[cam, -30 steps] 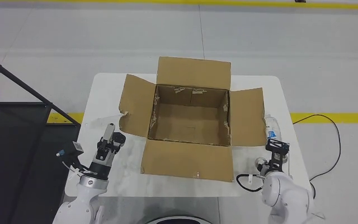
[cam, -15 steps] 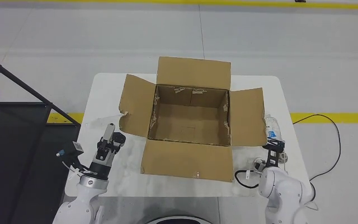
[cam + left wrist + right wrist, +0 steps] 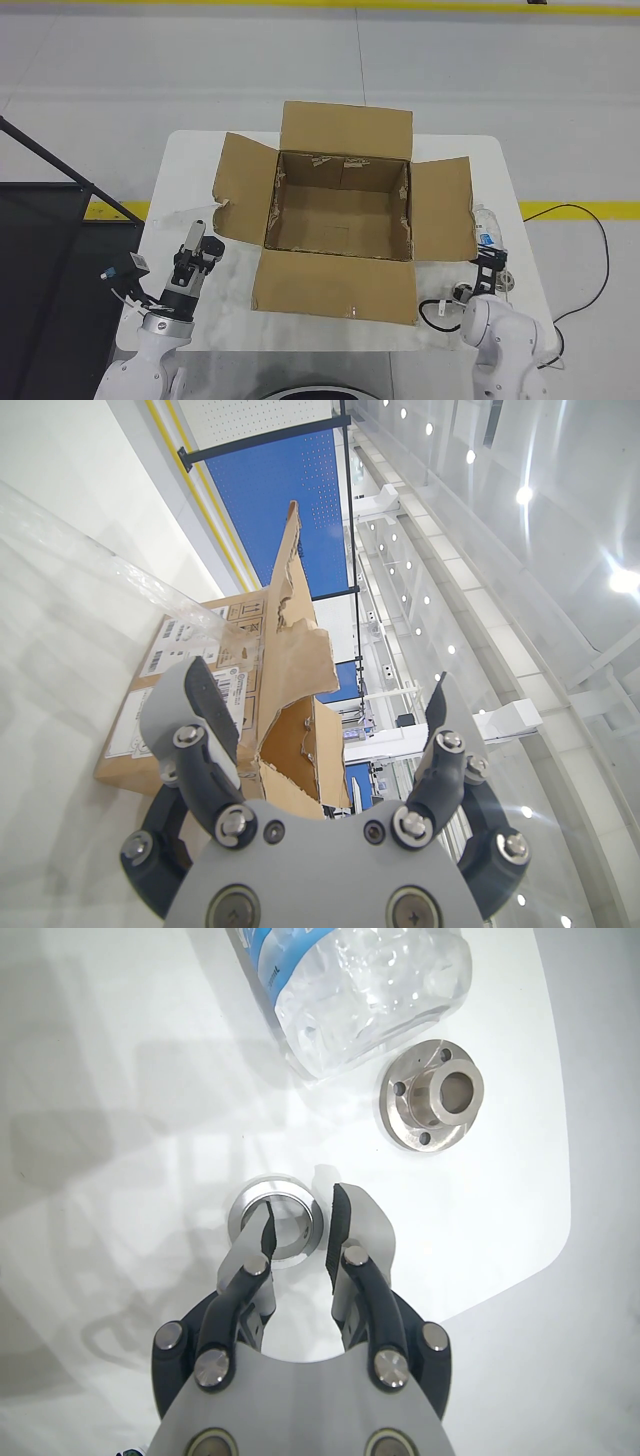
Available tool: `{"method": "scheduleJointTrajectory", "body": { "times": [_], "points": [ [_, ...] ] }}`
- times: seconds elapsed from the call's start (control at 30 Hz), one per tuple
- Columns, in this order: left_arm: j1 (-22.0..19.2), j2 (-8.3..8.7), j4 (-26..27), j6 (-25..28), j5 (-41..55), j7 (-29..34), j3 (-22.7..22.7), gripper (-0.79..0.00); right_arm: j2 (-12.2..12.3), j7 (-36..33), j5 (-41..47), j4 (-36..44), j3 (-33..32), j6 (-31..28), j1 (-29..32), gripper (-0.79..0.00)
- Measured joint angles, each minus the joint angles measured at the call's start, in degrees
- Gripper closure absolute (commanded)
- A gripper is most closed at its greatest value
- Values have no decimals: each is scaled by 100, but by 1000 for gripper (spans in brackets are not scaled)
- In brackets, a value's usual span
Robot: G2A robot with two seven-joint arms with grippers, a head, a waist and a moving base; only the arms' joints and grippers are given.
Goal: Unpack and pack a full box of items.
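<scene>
The right gripper straddled the wall of the metal ring with unclenched fingers, letting go of it, while the left gripper hung spread

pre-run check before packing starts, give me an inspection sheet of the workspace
surface: white table, bare parts look clean
job's things: box open, flaps out, nothing seen inside; bottle lying beside flange; ring on table
clutter: nothing seen
hands: left hand open, facing box; right hand open, one finger inside ring, one outside
cables: black cable at table's near edge; second cable on floor
surroundings: grey floor, yellow line, black panel
</scene>
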State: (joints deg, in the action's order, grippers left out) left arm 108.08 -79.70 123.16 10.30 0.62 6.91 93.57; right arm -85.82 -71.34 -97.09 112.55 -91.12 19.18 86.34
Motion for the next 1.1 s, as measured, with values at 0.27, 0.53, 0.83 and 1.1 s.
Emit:
{"method": "scheduleJointTrajectory", "body": {
  "times": [0.27, 0.53, 0.83, 1.1],
  "points": [
    [0, 0, 0, 0, 0, 0, 0, -785, -21, 388, 152, 849, -81, 208, 434, -699],
    [0, 0, 0, 0, 0, 0, 0, -785, -64, 1254, 1557, 2139, -502, 291, 918, -785],
    [0, 0, 0, 0, 0, 0, 0, -785, -5, 1964, 4259, 2209, -1559, -963, 741, -785],
    [0, 0, 0, 0, 0, 0, 0, -785, 135, 1366, 5637, 1989, -2246, -1411, 116, -785]
  ]
}}
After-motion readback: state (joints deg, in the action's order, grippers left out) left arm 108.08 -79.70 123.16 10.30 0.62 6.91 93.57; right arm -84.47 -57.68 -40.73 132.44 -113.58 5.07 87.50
